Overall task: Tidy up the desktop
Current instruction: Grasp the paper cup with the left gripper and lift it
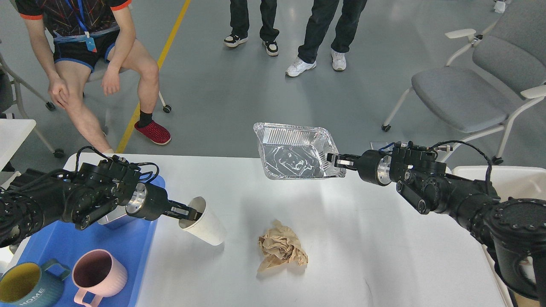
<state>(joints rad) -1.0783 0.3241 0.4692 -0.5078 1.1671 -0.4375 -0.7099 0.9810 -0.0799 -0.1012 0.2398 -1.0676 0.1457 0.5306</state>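
Note:
The white desktop (349, 238) fills the lower part of the head view. My left gripper (187, 212) is shut on the rim of a white paper cup (204, 226), which tilts just right of the blue tray. My right gripper (335, 160) is shut on the right edge of a foil tray (294, 151), held up over the far edge of the desktop. A crumpled brown paper ball (279, 249) lies on the desktop between the two arms.
A blue tray (85, 251) at the left holds a pink mug (98, 275), a yellow-and-teal mug (25, 290) and a metal cup (113, 219). A seated person (85, 64) and standing people are beyond the desktop. A grey chair (477, 85) stands at the far right.

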